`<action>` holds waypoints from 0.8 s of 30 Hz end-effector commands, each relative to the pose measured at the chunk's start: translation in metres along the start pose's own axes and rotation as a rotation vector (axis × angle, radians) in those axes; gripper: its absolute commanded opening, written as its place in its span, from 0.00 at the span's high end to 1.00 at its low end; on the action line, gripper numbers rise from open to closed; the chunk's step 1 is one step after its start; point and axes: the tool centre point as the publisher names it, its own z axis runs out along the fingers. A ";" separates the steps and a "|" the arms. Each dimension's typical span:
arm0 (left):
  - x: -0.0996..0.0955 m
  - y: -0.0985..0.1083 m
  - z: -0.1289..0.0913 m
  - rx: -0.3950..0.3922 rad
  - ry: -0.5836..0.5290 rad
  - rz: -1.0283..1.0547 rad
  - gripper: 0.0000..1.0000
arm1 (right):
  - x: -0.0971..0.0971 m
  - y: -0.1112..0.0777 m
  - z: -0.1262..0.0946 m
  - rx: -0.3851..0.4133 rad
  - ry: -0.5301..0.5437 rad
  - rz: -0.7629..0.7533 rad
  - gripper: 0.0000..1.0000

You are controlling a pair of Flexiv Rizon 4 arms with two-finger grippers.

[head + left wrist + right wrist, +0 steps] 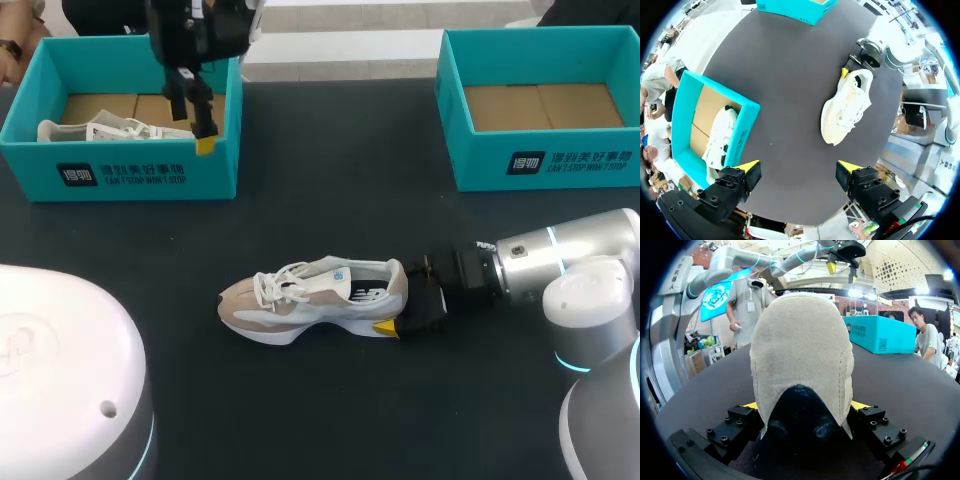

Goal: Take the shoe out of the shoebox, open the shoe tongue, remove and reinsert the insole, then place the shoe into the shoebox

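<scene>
Clamping the heel of the shoe (pixel 315 297) out on the counter (pixel 330 420), the right jaws are holding it while the left jaws are hanging apart above the far-left shoebox (pixel 120 175), seemingly leaving tongue, insole and reboxing undone.

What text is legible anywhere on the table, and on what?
Left teal cardboard shoebox, front wall: black logo and dark print line, Chinese characters over "CAN'T STOP WON'T STOP".
Right teal cardboard shoebox: same print.
Beige-and-white sneaker: side mark, blue label, blurred.
</scene>
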 end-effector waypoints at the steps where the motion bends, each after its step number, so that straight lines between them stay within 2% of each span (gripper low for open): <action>1: 0.029 -0.001 -0.005 -0.008 -0.003 -0.052 0.00 | -0.002 -0.004 0.010 0.004 -0.001 0.001 1.00; 2: 0.032 0.000 -0.005 -0.012 0.025 -0.073 0.00 | -0.002 -0.004 0.010 0.004 -0.001 0.001 1.00; 8: 0.062 -0.002 -0.006 -0.029 0.005 -0.211 0.00 | -0.002 -0.004 0.010 0.004 -0.001 0.001 1.00; 18: 0.115 -0.025 0.000 -0.062 -0.052 -0.517 0.00 | -0.002 -0.004 0.010 0.004 -0.001 0.001 1.00; 20: 0.126 -0.029 0.001 -0.056 -0.020 -0.544 0.00 | -0.002 -0.004 0.010 0.004 -0.001 0.001 1.00; 22: 0.131 -0.030 0.002 -0.056 -0.016 -0.535 0.00 | -0.002 -0.004 0.010 0.004 -0.001 0.001 1.00; 23: 0.143 -0.033 0.005 -0.053 -0.022 -0.581 0.00 | -0.002 -0.004 0.010 0.004 -0.001 0.001 1.00; 24: 0.144 -0.034 0.005 -0.050 -0.023 -0.580 0.00 | -0.002 -0.004 0.010 0.004 -0.001 0.001 1.00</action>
